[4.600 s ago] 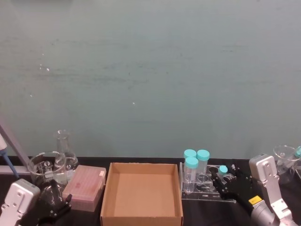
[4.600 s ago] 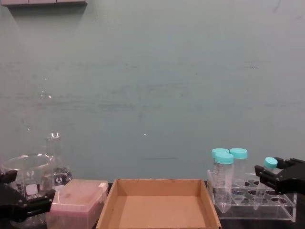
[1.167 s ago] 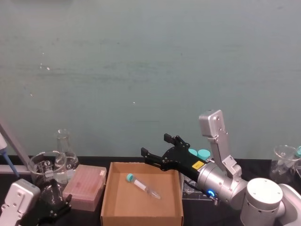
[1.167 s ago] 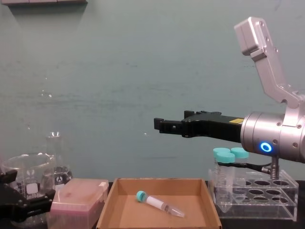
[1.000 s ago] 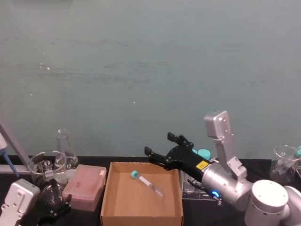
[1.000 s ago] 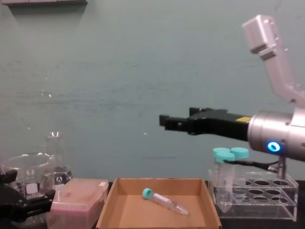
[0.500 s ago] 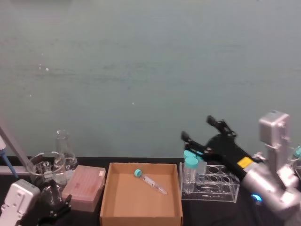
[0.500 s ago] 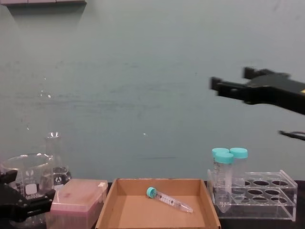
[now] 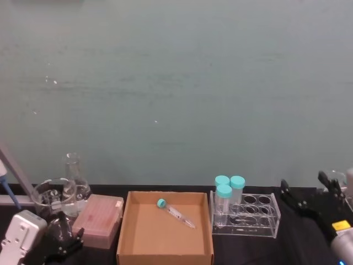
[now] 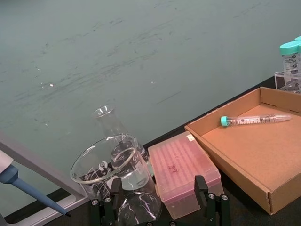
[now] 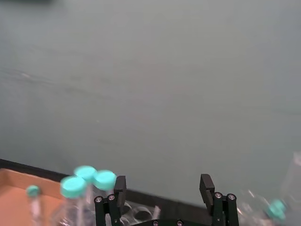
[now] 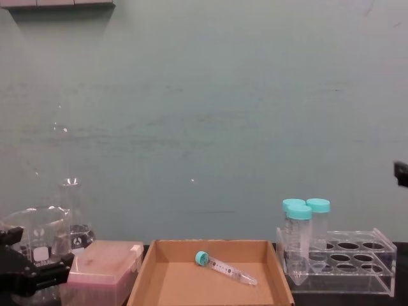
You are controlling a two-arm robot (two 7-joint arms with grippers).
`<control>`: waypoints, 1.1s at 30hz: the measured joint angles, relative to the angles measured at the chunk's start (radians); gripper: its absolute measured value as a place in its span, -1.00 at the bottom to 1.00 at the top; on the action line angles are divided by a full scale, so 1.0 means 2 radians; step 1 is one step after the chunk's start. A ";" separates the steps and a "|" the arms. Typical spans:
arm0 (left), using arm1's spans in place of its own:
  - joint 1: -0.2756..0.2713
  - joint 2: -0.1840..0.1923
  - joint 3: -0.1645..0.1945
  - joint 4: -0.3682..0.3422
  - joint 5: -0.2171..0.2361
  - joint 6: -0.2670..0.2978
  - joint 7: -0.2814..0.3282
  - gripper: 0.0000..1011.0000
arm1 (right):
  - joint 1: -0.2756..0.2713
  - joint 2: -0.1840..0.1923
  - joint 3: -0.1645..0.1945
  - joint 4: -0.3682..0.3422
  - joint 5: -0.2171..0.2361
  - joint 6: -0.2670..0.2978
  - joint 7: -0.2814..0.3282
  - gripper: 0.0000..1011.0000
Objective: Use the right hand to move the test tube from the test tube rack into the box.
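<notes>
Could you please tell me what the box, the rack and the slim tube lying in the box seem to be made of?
Box: matte brown cardboard, by its dull fibrous walls.
Rack: clear glossy plastic, probably acrylic, since the table shows through.
Tube: see-through plastic, likely, with an opaque teal cap.

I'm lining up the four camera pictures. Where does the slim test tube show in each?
Head: test tube lying in the cardboard box, toward its back.
Chest: on the box floor.
Left wrist: upper right.
Right wrist: teal cap at lower left.
Shared landmark: the large teal-capped tubes.
</notes>
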 joint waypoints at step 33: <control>0.000 0.000 0.000 0.000 0.000 0.000 0.000 0.98 | 0.007 -0.032 0.012 0.038 0.002 0.054 0.006 0.98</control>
